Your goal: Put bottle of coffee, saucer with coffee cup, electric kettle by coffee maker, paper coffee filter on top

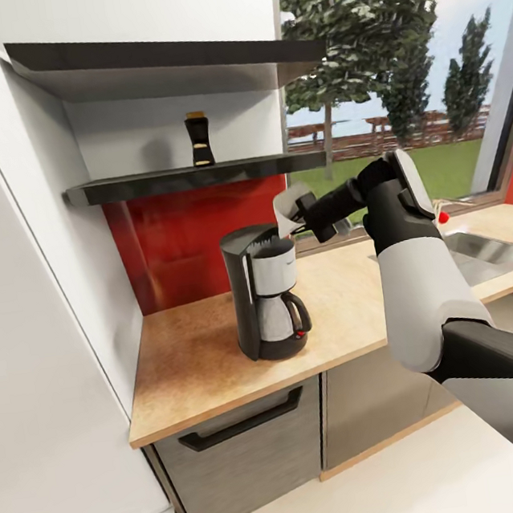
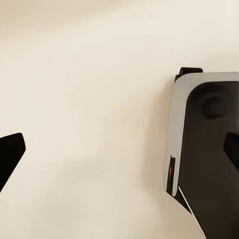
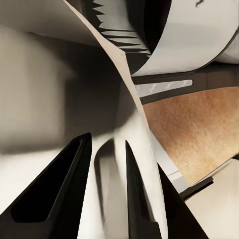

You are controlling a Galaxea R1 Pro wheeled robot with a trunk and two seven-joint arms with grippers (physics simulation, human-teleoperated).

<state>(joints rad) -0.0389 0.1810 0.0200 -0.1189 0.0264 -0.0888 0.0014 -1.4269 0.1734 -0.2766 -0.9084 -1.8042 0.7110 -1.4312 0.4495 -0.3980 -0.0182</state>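
One black-and-white drip coffee maker [image 1: 267, 299] with a pale carafe stands on the one light-wood countertop [image 1: 196, 353]. One small dark jar of coffee [image 1: 200, 139] sits on the lower of two dark wall shelves, the thin glossy black shelf [image 1: 190, 179]; the thicker ledge [image 1: 158, 59] hangs above it. One white folded paper filter [image 1: 287, 210] is up by the machine's top. One steel sink [image 1: 491, 252] is set into the worktop. Two grey cabinet fronts [image 1: 242, 457] show below, one with a black handle. Outside the window, three dark green trees [image 1: 358, 41].

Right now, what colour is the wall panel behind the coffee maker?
Glossy red wall panel behind the coffee maker; head view.
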